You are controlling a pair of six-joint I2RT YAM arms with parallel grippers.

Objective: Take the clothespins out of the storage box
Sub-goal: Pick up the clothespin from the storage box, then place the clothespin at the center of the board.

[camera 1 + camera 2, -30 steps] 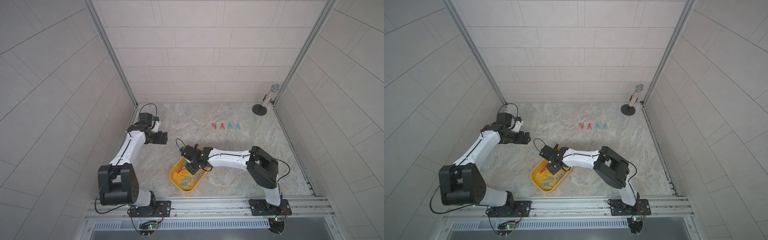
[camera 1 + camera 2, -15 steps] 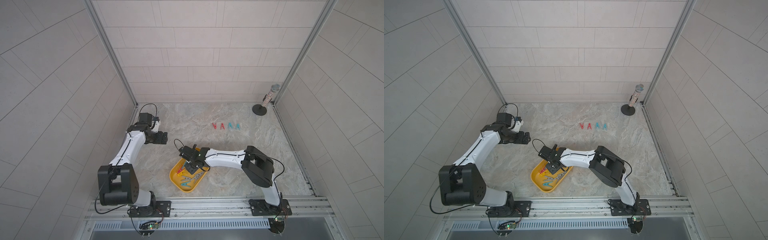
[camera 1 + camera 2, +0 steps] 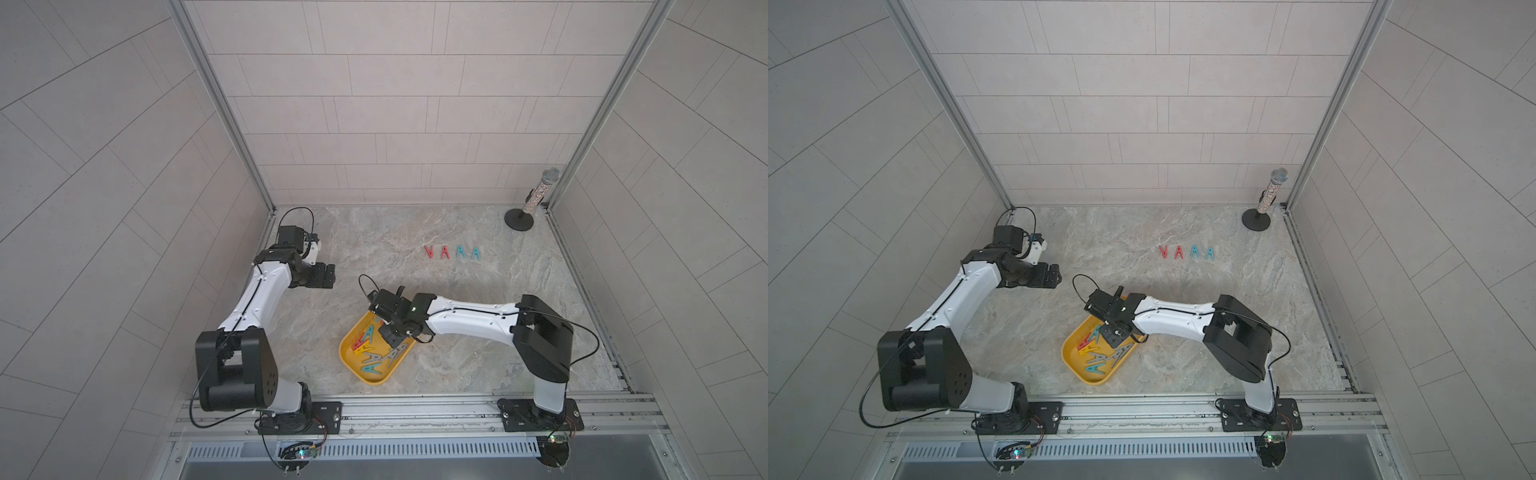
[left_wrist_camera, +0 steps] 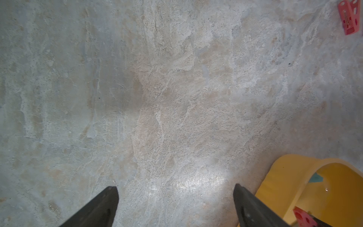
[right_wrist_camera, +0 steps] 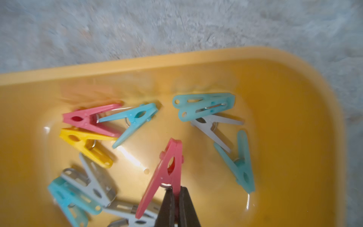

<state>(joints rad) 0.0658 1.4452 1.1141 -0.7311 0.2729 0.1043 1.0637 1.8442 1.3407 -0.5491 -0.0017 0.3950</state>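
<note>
Partly hidden storage box (image 3: 370, 379); right jaws pinching red clothespin (image 5: 166, 177), left jaws wide, empty

Clothespins (image 3: 371, 356) in storage box (image 3: 371, 380); row of four (image 3: 453, 252) behind.

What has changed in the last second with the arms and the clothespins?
The right gripper, down in the yellow storage box, closed its fingers on one leg of a red clothespin. The left gripper stayed open over bare table, the box did not move, and the row of four clothespins on the table is unchanged.
</note>
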